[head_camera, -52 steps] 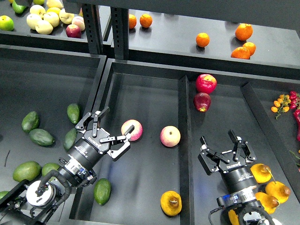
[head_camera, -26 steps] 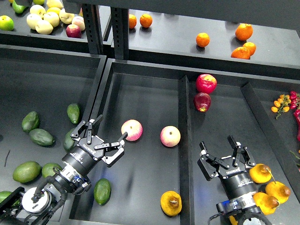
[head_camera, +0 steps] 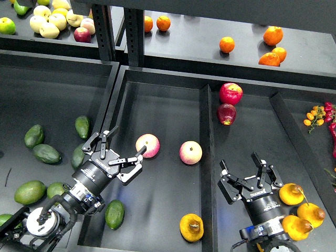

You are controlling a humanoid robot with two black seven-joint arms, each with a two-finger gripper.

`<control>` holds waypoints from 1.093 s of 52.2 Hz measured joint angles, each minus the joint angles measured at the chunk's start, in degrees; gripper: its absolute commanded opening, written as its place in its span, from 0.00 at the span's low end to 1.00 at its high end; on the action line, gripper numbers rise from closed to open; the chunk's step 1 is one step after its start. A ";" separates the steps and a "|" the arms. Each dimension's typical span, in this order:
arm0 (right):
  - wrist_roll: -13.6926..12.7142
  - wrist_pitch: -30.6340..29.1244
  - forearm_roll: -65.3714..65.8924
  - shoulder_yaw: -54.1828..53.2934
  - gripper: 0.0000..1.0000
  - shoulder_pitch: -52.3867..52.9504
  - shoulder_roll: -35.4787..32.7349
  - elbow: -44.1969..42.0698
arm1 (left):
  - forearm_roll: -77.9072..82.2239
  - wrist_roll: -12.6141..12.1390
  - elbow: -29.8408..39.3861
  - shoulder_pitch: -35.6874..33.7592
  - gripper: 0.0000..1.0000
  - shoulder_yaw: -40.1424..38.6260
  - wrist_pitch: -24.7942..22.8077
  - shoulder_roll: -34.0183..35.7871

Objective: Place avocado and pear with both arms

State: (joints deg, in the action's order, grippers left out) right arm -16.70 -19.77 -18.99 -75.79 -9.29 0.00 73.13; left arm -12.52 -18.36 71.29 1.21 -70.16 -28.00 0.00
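Observation:
A dark green avocado [head_camera: 114, 214] lies in the middle tray near its front left corner, just right of my left arm. More avocados [head_camera: 82, 126] lie in the left tray. A golden-yellow pear [head_camera: 191, 227] lies in the middle tray at the front right. More pears [head_camera: 292, 193] lie in the right tray beside my right arm. My left gripper [head_camera: 122, 149] is open and empty, above the tray wall, its tip close to a pink-and-yellow apple [head_camera: 148, 145]. My right gripper [head_camera: 242, 169] is open and empty over the right tray.
A second pink-and-yellow apple [head_camera: 190, 152] lies mid-tray. Two red apples [head_camera: 230, 93] lie at the back of the right tray. Oranges [head_camera: 227, 44] and pale apples [head_camera: 50, 22] sit on the back shelf. Larger light green fruits [head_camera: 30, 192] lie front left. Dividers [head_camera: 206, 147] separate the trays.
My left gripper drew back down and left, then edged slightly right again. My right gripper moved down and a little left. No fruit moved.

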 measured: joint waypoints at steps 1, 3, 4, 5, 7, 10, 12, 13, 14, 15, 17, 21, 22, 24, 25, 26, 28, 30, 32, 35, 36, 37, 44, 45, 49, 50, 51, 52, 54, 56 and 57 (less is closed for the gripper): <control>0.00 0.00 0.00 0.00 0.99 0.01 0.00 0.00 | 0.00 0.00 -0.02 -0.01 0.99 0.06 0.00 0.00; 0.01 0.00 0.00 0.00 0.99 0.06 0.00 0.01 | 0.02 -0.01 -0.05 -0.05 0.99 0.38 0.00 0.00; 0.03 0.00 0.00 0.00 0.99 0.12 0.00 0.02 | 0.03 -0.04 -0.07 -0.07 0.99 0.56 0.00 0.00; 0.05 0.00 0.01 0.00 0.99 0.21 0.00 0.04 | 0.03 -0.05 -0.09 -0.10 0.99 0.72 0.00 0.00; 0.06 0.00 0.05 -0.05 0.99 0.36 0.00 0.05 | 0.04 -0.07 -0.10 -0.20 0.99 0.91 0.00 0.00; 0.08 0.06 0.11 -0.26 0.99 0.49 0.00 0.04 | 0.04 -0.04 -0.10 -0.34 0.99 1.01 0.00 0.00; 0.10 0.11 0.15 -0.39 0.99 0.53 0.00 0.05 | 0.04 -0.02 -0.03 -0.39 0.99 1.07 0.00 0.00; 0.10 0.12 0.16 -0.42 0.99 0.54 0.00 0.05 | 0.04 -0.02 0.02 -0.42 0.99 1.09 0.00 0.00; 0.10 0.14 0.17 -0.44 0.99 0.56 0.00 0.05 | 0.04 -0.02 0.02 -0.46 0.99 1.10 0.00 0.00; 0.10 0.17 0.18 -0.45 0.99 0.57 0.00 0.04 | 0.04 -0.02 0.02 -0.54 0.99 1.12 0.00 0.00; 0.10 0.28 0.22 -0.46 0.99 0.59 0.00 0.05 | 0.05 -0.02 0.01 -0.74 0.99 1.15 0.00 0.00; 0.11 0.55 0.42 -0.46 0.99 0.59 0.00 0.19 | 0.11 -0.04 -0.32 -1.34 0.99 1.18 0.00 0.00; 0.11 0.63 0.48 -0.46 0.99 0.59 0.00 0.21 | 0.11 -0.03 -0.51 -1.39 0.99 1.20 0.00 0.00; 0.12 0.75 0.54 -0.45 0.99 0.59 0.00 0.23 | 0.12 0.08 -0.74 -1.48 0.99 1.30 0.00 0.00; 0.13 0.79 0.56 -0.45 0.99 0.59 0.00 0.24 | 0.12 0.20 -0.90 -1.50 0.99 1.44 0.00 0.00; 0.14 0.81 0.59 -0.45 0.99 0.59 0.00 0.26 | 0.13 0.26 -0.98 -1.52 0.99 1.60 0.00 0.00; 0.15 0.85 0.61 -0.47 0.99 0.60 0.00 0.31 | 0.17 0.33 -1.12 -1.54 0.99 1.93 0.00 0.00; 0.16 0.89 0.61 -0.55 0.99 0.60 0.00 0.37 | 0.20 0.36 -1.17 -1.54 0.99 2.21 0.00 0.00; 0.17 0.89 0.61 -0.67 0.99 0.60 0.00 0.40 | 0.22 0.43 -1.21 -1.54 0.99 2.38 0.00 0.00; 0.17 0.88 0.62 -0.78 0.99 0.60 0.00 0.42 | 0.32 0.49 -1.21 -1.53 0.99 2.52 0.00 0.00; 0.16 0.89 0.62 -0.80 0.99 0.59 0.00 0.42 | 0.36 0.50 -1.21 -1.52 0.99 2.54 0.00 0.00; 0.16 0.88 0.62 -0.81 0.99 0.59 0.00 0.42 | 0.40 0.51 -1.21 -1.50 0.99 2.55 0.00 0.00; 0.10 0.82 0.62 -0.85 0.99 0.40 0.00 0.44 | 0.57 0.53 -1.13 -1.51 0.99 2.73 0.00 0.00; 0.10 0.81 0.62 -0.87 0.99 0.36 0.00 0.44 | 0.59 0.53 -1.13 -1.51 0.99 2.75 0.00 0.00; 0.09 0.79 0.62 -0.92 0.99 0.21 0.00 0.44 | 0.64 0.53 -1.37 -1.55 0.99 2.86 0.00 0.00; 0.09 0.79 0.62 -0.93 0.99 0.17 0.00 0.44 | 0.64 0.53 -1.44 -1.55 0.99 2.93 0.00 0.00; 0.09 0.79 0.62 -0.93 0.99 0.14 0.00 0.44 | 0.64 0.53 -1.48 -1.55 0.99 3.01 0.00 0.00; 0.09 0.79 0.62 -0.93 0.99 0.12 0.00 0.44 | 0.65 0.53 -1.52 -1.55 0.99 3.06 0.00 0.00; 0.09 0.79 0.62 -0.93 0.99 0.10 0.00 0.44 | 0.65 0.53 -1.55 -1.55 0.99 3.17 0.00 0.00; 0.09 0.81 0.62 -0.93 0.99 0.08 0.00 0.44 | 0.68 0.52 -1.57 -1.58 0.99 3.29 0.00 0.00; 0.09 0.84 0.62 -0.92 0.99 0.07 0.00 0.44 | 0.73 0.51 -1.57 -1.60 0.99 3.32 0.00 0.00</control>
State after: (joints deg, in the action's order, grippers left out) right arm -16.61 -18.92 -18.37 -76.72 -9.22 0.00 73.57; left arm -11.79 -17.85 69.72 -0.39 -66.84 -28.00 0.00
